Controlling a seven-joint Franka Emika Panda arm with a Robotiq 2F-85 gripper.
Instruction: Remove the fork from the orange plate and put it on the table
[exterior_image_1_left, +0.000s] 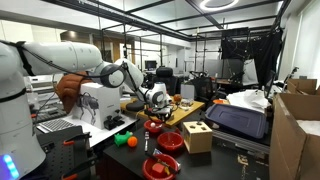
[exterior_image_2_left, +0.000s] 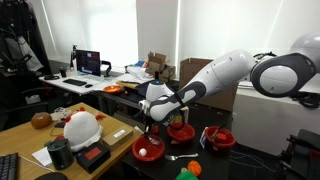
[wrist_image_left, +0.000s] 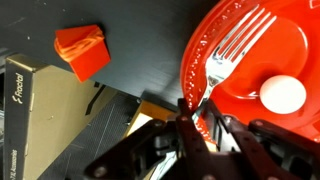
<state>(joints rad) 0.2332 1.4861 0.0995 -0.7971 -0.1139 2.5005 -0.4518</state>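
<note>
One end effector (wrist_image_left: 195, 120) grips the fork (wrist_image_left: 222, 55) at the orange plate (wrist_image_left: 292, 30) rim, table (wrist_image_left: 140, 50) alongside.

Glossy plastic orange plate (wrist_image_left: 285, 45); shiny metal fork (wrist_image_left: 222, 55); table (wrist_image_left: 140, 50) seemingly matt.

In my wrist view the handle end of the fork (wrist_image_left: 222, 55) is hidden inside my blurred gripper (wrist_image_left: 198, 122) clamped on it, the orange plate (wrist_image_left: 290, 40) runs off the top and right edges, and in both exterior views the fork is small.
</note>
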